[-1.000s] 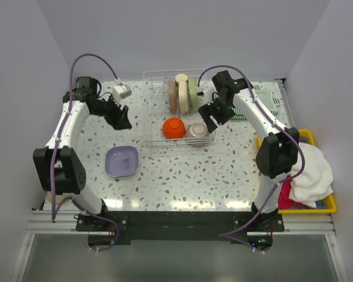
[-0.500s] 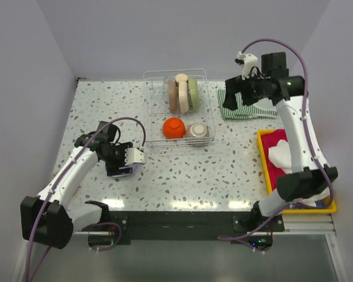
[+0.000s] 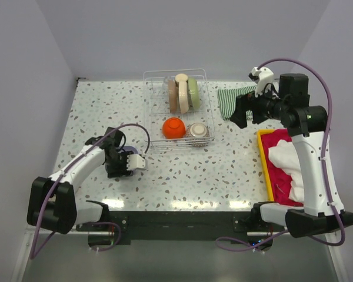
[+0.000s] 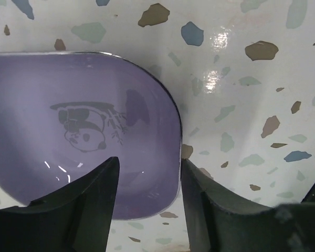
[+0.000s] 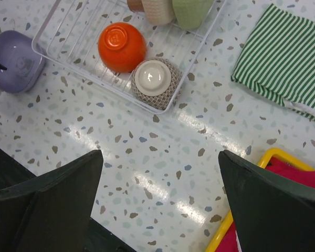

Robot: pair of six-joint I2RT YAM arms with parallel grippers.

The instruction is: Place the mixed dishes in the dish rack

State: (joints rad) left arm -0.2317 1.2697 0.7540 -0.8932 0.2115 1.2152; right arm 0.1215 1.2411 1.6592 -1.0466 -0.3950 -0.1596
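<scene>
The lilac rounded-square plate with a panda print [image 4: 68, 105] lies flat on the speckled table [image 3: 223, 170], near and left of the see-through wire dish rack [image 3: 146, 111]. The left gripper [image 4: 148, 163] is right over it, fingers spread astride one rim and clamping nothing. The right gripper [image 5: 160, 153] hangs high to the rack's right, wide open and empty, so the left arm is much nearer.
</scene>
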